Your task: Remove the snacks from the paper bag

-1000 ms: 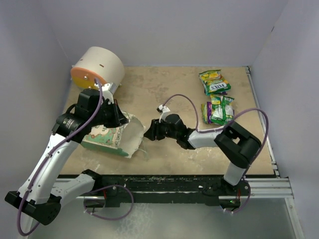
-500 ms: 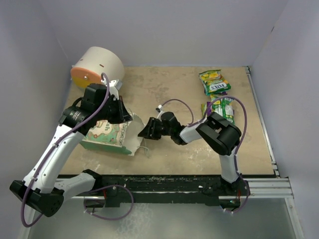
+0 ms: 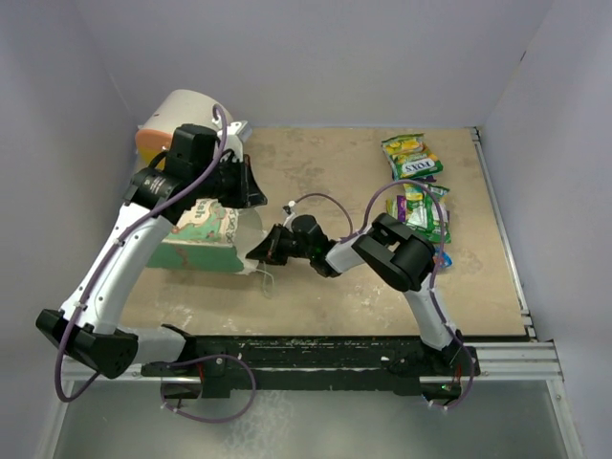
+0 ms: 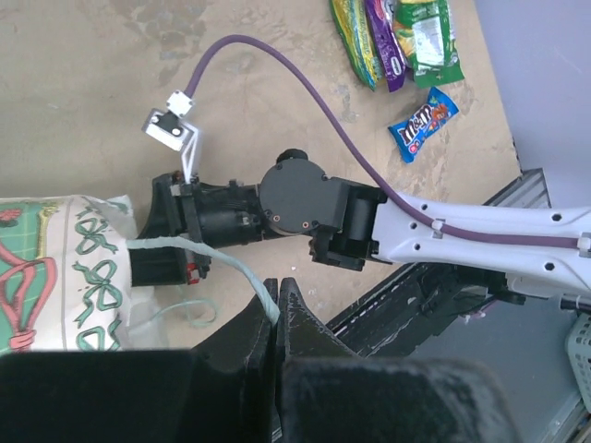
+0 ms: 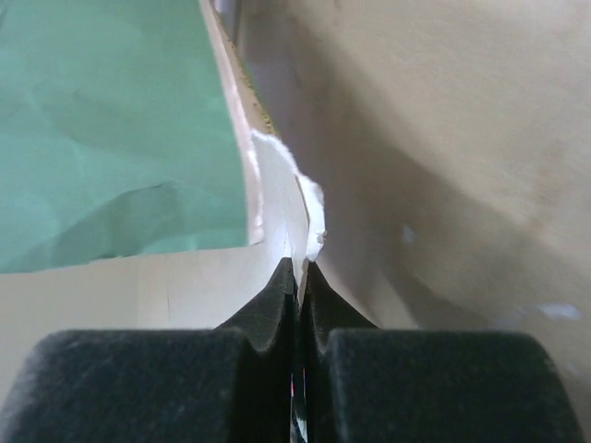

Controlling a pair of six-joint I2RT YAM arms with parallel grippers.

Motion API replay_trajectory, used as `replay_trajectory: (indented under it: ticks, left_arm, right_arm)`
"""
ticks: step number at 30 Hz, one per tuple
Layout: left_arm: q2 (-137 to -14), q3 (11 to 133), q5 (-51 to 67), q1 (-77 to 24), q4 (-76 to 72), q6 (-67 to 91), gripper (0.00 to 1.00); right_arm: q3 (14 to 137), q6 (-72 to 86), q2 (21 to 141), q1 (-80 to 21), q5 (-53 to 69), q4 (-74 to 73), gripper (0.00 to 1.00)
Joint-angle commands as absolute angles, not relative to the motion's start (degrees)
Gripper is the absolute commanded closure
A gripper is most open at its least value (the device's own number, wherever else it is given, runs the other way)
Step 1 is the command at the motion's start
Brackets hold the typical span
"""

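The green paper bag (image 3: 196, 251) with its cream printed panel lies on its side left of centre, mouth to the right; it also shows in the left wrist view (image 4: 55, 268). My left gripper (image 3: 252, 194) (image 4: 276, 297) is shut on its pale string handle (image 4: 212, 260) and holds it in a slack curve. My right gripper (image 3: 261, 252) (image 5: 301, 266) is at the bag's mouth, shut on a thin torn white edge of the bag (image 5: 277, 198). Snack packets lie at the far right: FOX'S (image 3: 411, 156), and purple and green-white ones (image 3: 421, 210) (image 4: 397, 37). The bag's inside is hidden.
A big cream cylinder with an orange face (image 3: 186, 120) lies behind the bag at the back left. A small blue packet (image 3: 440, 257) (image 4: 423, 123) lies near the right arm's elbow. Grey walls close in the table on three sides.
My left arm has swung back and to the right with the handle, and the bag has slid toward the far wall. My right gripper has followed leftward to the bag's mouth.
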State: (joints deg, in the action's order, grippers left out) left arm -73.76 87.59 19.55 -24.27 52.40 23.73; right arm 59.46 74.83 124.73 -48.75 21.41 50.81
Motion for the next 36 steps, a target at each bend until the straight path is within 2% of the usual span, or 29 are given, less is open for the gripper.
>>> replay_trajectory:
  ticks: [1, 8, 14, 27, 32, 36]
  left_arm:
    - [-75.07, 91.76, 24.02, -25.19, 51.33, 20.27, 1.00]
    - [-73.89, 89.99, 23.89, -27.38, 52.47, 18.68, 1.00]
    - [-72.37, 85.93, 24.37, -28.39, 52.99, 19.34, 1.00]
    - [-70.98, 82.14, 21.35, -28.32, 51.71, 21.35, 1.00]
    - [-70.35, 82.30, 23.40, -28.30, 50.62, 22.54, 1.00]
    - [-69.97, 81.21, 21.25, -28.30, 50.95, 23.10, 1.00]
  right_arm:
    - [63.93, 80.53, 126.77, -50.00, 18.37, 59.86, 1.00]
    - [67.92, 79.92, 130.67, -49.91, 16.09, 65.88, 1.00]
    - [70.50, 79.17, 132.47, -49.79, 15.33, 64.97, 1.00]
    - [66.25, 77.47, 130.23, -48.79, 12.05, 62.79, 1.00]
    - [70.15, 77.63, 132.62, -49.23, 12.52, 61.79, 1.00]
    - [65.19, 75.64, 128.33, -47.96, 12.89, 59.77, 0.98]
